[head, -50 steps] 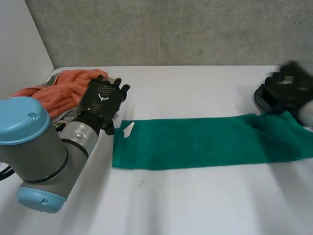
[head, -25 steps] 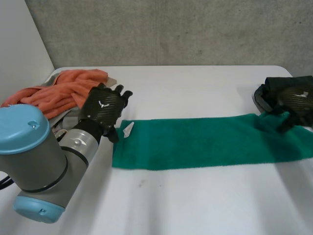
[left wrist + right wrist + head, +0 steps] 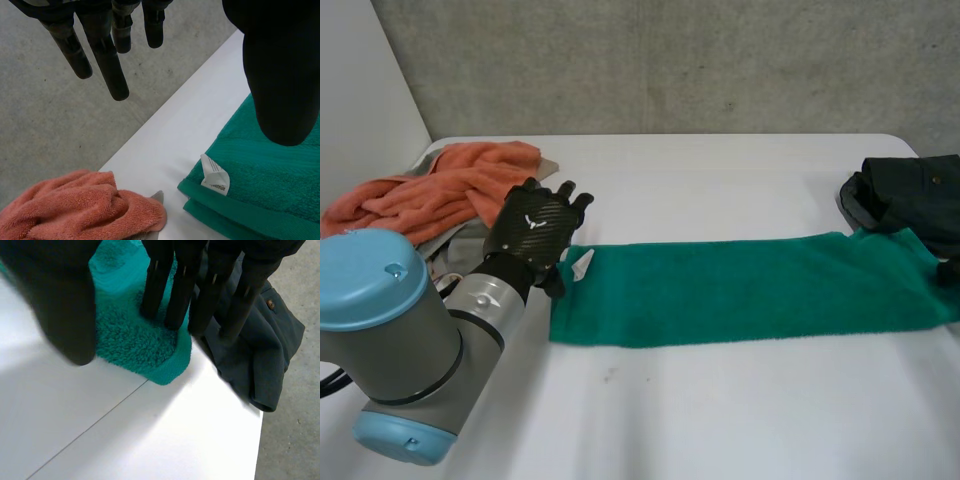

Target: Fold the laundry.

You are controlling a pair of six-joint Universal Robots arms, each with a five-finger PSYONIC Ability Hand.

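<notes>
Left hand (image 3: 532,222) and right hand (image 3: 155,285), spread and empty, flanked the green towel (image 3: 740,290), seemingly folded once lengthwise; orange cloth (image 3: 440,185) lay unfolded

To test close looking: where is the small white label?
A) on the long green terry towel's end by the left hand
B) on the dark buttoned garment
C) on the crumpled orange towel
A: the small white label sits on the long green terry towel at its corner, beside the left hand.

White tag (image 3: 215,175) on green towel (image 3: 272,172): small dark print, not legible.
</notes>
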